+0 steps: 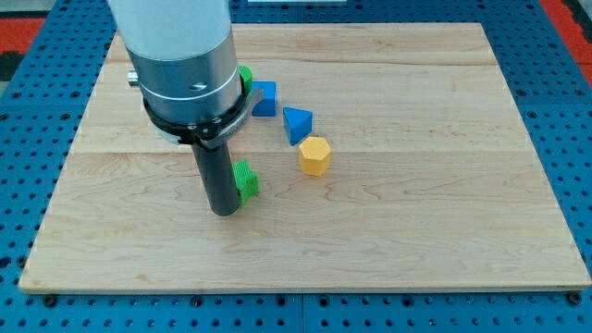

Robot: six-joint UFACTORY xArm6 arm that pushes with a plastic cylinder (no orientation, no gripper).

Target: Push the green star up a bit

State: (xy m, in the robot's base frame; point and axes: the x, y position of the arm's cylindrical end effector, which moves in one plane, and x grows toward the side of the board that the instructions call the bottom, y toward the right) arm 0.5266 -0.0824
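Note:
A green star block lies left of the board's middle, partly hidden by my rod. My tip rests on the board just to the view's left of and slightly below the star, touching or nearly touching it. A second green block peeks out from behind the arm's body further up; its shape is hidden.
A blue block, a blue triangular block and a yellow hexagonal block lie in a diagonal line to the star's upper right. The wooden board sits on a blue perforated table. The arm's body hides the board's upper left.

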